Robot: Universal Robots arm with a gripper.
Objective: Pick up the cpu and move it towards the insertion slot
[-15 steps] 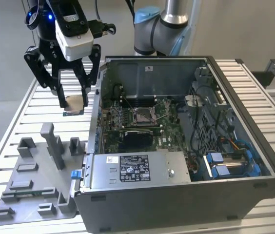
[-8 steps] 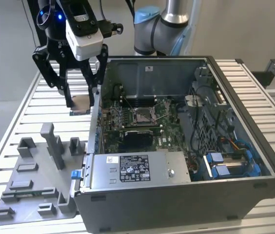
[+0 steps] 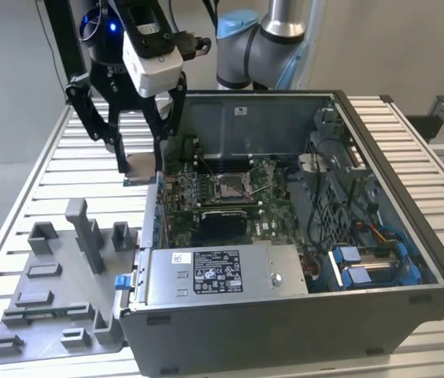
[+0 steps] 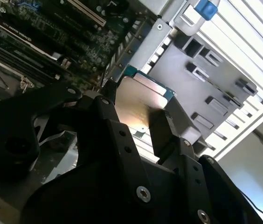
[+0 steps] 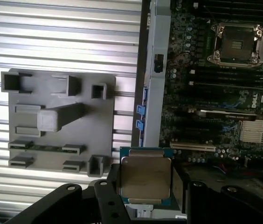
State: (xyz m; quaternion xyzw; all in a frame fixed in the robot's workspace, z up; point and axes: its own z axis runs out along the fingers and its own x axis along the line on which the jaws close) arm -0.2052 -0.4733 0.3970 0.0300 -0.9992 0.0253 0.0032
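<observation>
Gripper closed on the cpu, which sits flat between the two black fingers, metal top facing the first wrist view. Beneath it lie the slatted table and the wall of the computer case. To one side is the grey tray. Farther off inside the case, well apart from the cpu, is the insertion slot.
</observation>
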